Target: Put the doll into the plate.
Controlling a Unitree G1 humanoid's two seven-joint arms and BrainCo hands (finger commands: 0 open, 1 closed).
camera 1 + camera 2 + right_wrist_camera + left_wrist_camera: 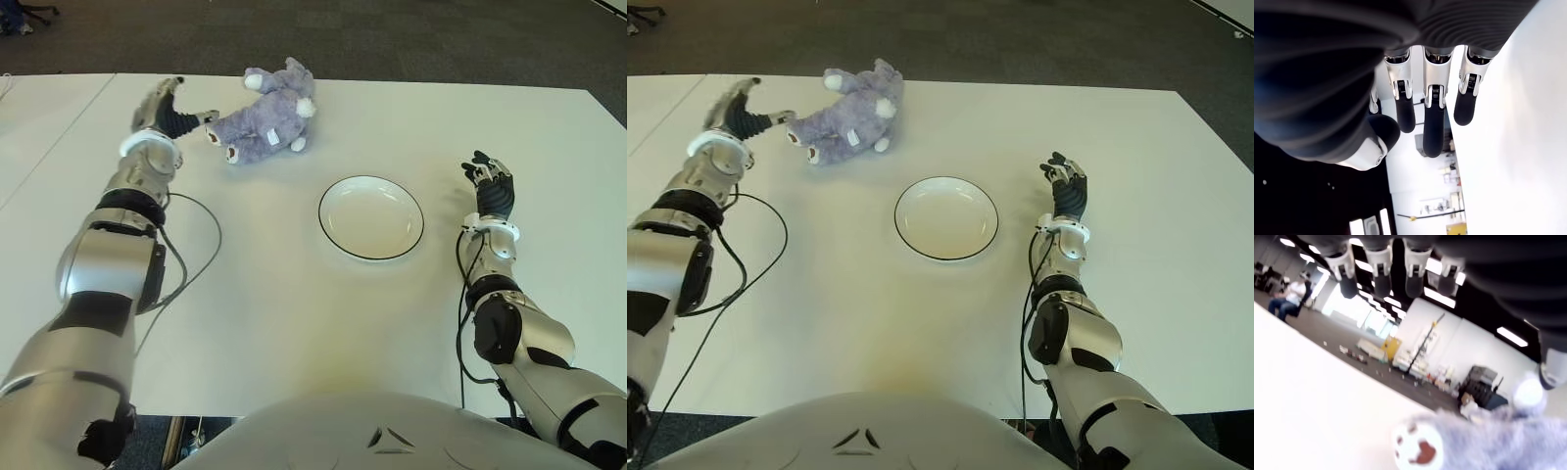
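Now your left hand [171, 110] is spread, fingers apart, just beside the doll [266, 119] near the table's [294, 323] far edge. It looks soft and light; pinch the plump body. Your right hand [490, 186] sits slack beside the plate [371, 217].

The right hand [1415, 117] fills most of the frame, its dark ribbed palm covering the upper part from nine o'clock round to two. Three fingers [1433, 125] with silver joints and dark tips hang loosely extended, holding nothing, and the thumb [1382, 134] curves in at eight o'clock. The white table [1518, 147] spans three to five o'clock. A dim room shows around six.
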